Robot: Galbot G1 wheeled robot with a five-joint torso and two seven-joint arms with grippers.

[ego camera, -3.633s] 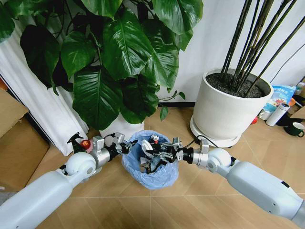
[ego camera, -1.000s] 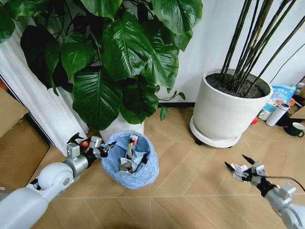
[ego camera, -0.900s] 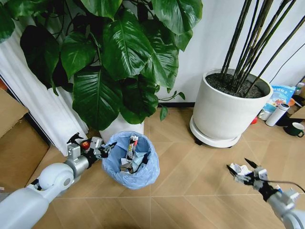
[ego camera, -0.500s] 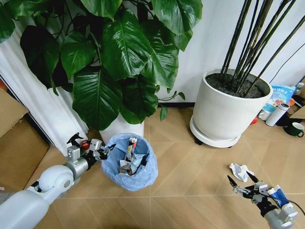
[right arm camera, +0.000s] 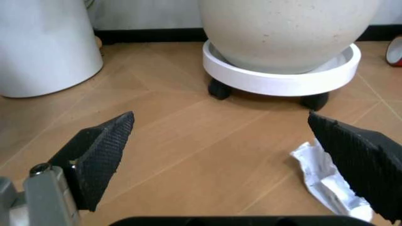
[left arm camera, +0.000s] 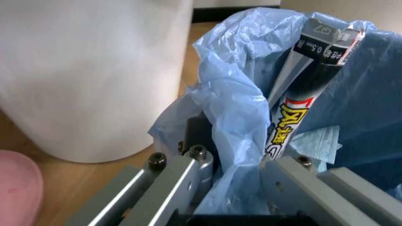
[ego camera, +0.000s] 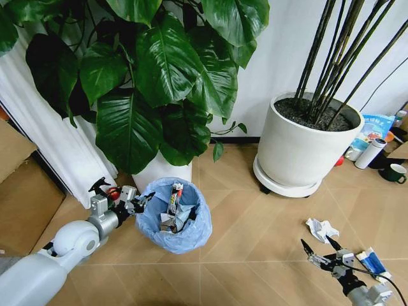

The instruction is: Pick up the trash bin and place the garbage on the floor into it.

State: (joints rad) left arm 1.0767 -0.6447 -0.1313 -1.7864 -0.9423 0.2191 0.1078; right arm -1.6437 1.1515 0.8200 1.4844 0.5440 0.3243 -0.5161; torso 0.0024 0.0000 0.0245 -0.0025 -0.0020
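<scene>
Nearest to the robot, the right gripper [ego camera: 320, 250] is held low over the floor [ego camera: 255, 217] with its jaws wide apart and nothing between them. Just beyond it a paper wad [ego camera: 320, 229] is lying on the planks, and a blue-white packet [ego camera: 371, 262] is seen beside the gripper, on its right. These two pieces are not yet collected, so the task is judged to be only partly done.

On the left side, the bin [ego camera: 173, 215] is gripped at its rim by the left gripper [ego camera: 136, 201]; the jaws are closed on the rim and the blue bag. Several pieces are already inside, among them a long printed wrapper [ego camera: 173, 194] standing upright. Whether the bin is lifted or rests on the floor cannot be told.

Farther back, a white pot [ego camera: 308, 143] is standing on a wheeled saucer.

In the left wrist view the clamping on the bag's edge is shown closely, and the print of the wrapper can be seen. In the right wrist view the black pads [right arm camera: 103, 153] are shown open, with the wad in front of one of them.
</scene>
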